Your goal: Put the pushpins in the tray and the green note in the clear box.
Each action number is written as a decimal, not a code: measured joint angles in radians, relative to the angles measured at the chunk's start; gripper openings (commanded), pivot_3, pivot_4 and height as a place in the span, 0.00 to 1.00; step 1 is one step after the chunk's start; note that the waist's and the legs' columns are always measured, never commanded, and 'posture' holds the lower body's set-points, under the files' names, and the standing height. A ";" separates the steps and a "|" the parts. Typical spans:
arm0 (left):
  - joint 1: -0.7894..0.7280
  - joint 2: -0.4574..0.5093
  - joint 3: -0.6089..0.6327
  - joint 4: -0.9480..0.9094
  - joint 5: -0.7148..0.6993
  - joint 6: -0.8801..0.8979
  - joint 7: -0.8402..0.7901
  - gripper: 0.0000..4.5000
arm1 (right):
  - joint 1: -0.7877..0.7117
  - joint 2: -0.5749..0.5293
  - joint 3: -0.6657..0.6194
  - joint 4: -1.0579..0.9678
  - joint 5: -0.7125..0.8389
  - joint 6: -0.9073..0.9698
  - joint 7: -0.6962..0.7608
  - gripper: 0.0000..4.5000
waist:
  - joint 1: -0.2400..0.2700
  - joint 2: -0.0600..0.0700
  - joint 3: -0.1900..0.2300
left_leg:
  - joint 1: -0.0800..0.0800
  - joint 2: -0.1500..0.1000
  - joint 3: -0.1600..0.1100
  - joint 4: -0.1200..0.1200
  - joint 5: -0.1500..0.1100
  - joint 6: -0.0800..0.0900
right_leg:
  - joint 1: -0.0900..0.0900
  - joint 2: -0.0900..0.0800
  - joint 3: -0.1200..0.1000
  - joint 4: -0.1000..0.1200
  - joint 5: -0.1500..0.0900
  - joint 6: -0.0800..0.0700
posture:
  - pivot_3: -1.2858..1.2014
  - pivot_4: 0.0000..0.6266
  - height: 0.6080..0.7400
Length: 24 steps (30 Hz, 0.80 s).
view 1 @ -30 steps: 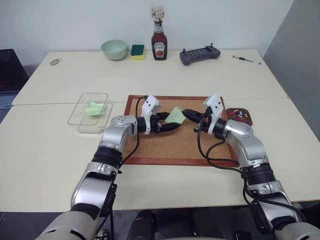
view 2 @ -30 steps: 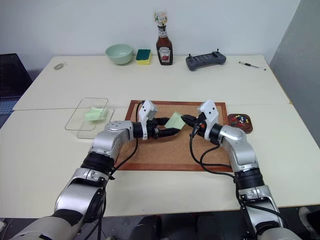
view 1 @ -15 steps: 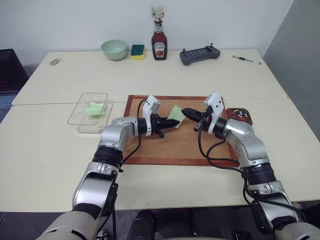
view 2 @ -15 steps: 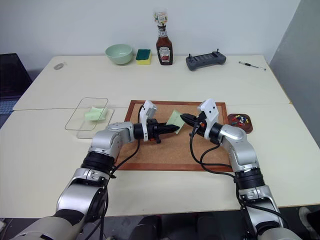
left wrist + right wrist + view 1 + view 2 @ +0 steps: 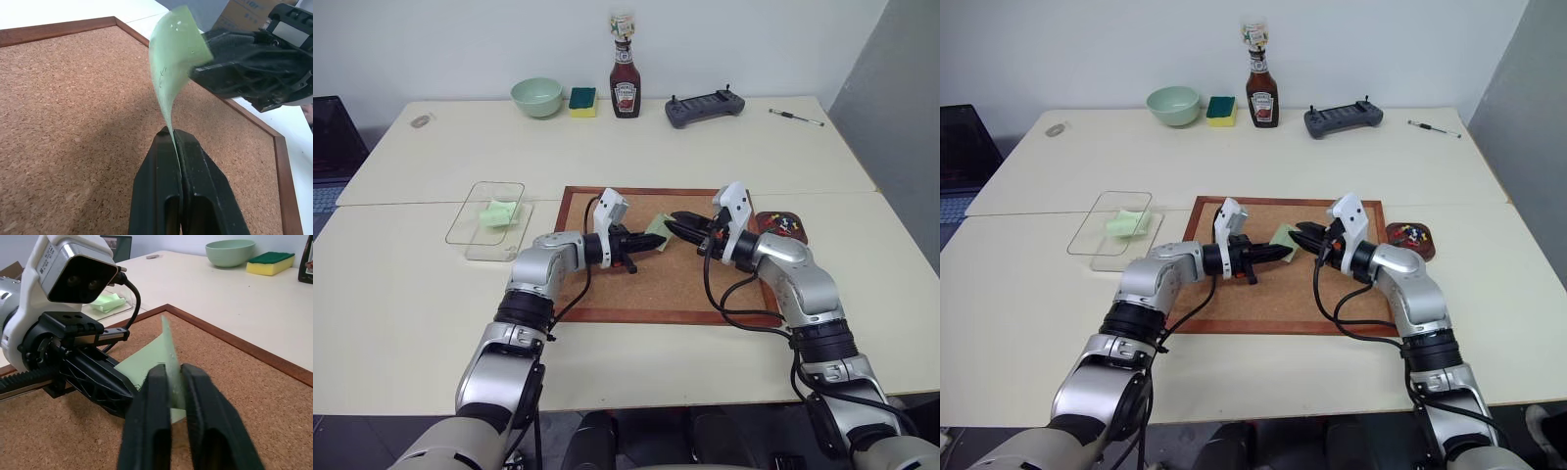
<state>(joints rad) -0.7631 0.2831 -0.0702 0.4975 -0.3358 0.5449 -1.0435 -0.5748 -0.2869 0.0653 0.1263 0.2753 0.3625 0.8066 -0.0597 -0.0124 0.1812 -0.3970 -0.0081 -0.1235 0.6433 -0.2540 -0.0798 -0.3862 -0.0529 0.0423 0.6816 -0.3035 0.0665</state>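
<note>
Centrally, corkboard (image 5: pixel 646 284) on beige table (image 5: pixel 411 294), white wall (image 5: pixel 460 49) behind.

Over the corkboard (image 5: pixel 636 284) the green note (image 5: pixel 656 226) sits between the left tool (image 5: pixel 658 245) and right tool (image 5: pixel 677 224), the clear box (image 5: pixel 489 220) beyond the left tool, the tray (image 5: pixel 783 227) just behind the right.

Readable text, ketchup bottle (image 5: pixel 626 91) label reads "Heinz"

— We find both arms reaching inward, nearly level. Left gripper (image 5: pixel 175 134)?
— Clamped tight (fingers pressed together). We note the right gripper (image 5: pixel 171 369) with a narrow gap between its fingers.
</note>
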 measured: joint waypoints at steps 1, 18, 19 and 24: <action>0.004 0.000 0.000 -0.005 0.000 0.000 0.004 0.00 | 0.000 -0.006 0.000 -0.007 0.005 0.005 0.002 0.35 | 0.000 0.000 0.000 | 0.000 0.000 0.000 0.000 0.000 0.000 | 0.000 0.000 0.000 0.000 0.000 0.000 | 0.52 0.24 1.00; 0.160 0.156 0.157 -0.392 -0.012 0.115 0.268 0.00 | 0.013 -0.171 0.047 -0.192 0.080 0.147 0.134 0.99 | -0.002 0.000 0.000 | -0.001 0.001 -0.001 0.000 0.000 0.000 | -0.001 0.000 0.000 0.000 0.000 0.000 | 0.52 0.24 1.00; 0.164 0.186 0.175 -0.436 -0.007 0.134 0.302 0.00 | 0.012 -0.166 0.071 -0.209 0.080 0.152 0.137 0.99 | -0.003 0.000 0.000 | -0.001 0.001 -0.001 0.001 0.000 0.000 | -0.001 0.000 0.000 0.000 0.000 0.000 | 0.52 0.24 1.00; 0.186 0.329 0.257 -0.516 0.044 0.190 0.418 0.00 | -0.017 -0.137 0.131 -0.231 0.078 0.161 0.138 0.99 | -0.004 0.000 0.000 | -0.001 0.001 -0.001 0.001 0.000 0.000 | -0.001 0.000 0.000 0.001 0.000 0.000 | 0.52 0.24 1.00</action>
<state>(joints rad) -0.5768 0.6117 0.1869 -0.0181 -0.2922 0.7346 -0.6259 -0.5921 -0.4235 0.1963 -0.1050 0.3534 0.5233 0.9442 -0.0638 -0.0127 0.1814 -0.3976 -0.0075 -0.1242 0.6438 -0.2541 -0.0797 -0.3873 -0.0530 0.0424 0.6821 -0.3035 0.0665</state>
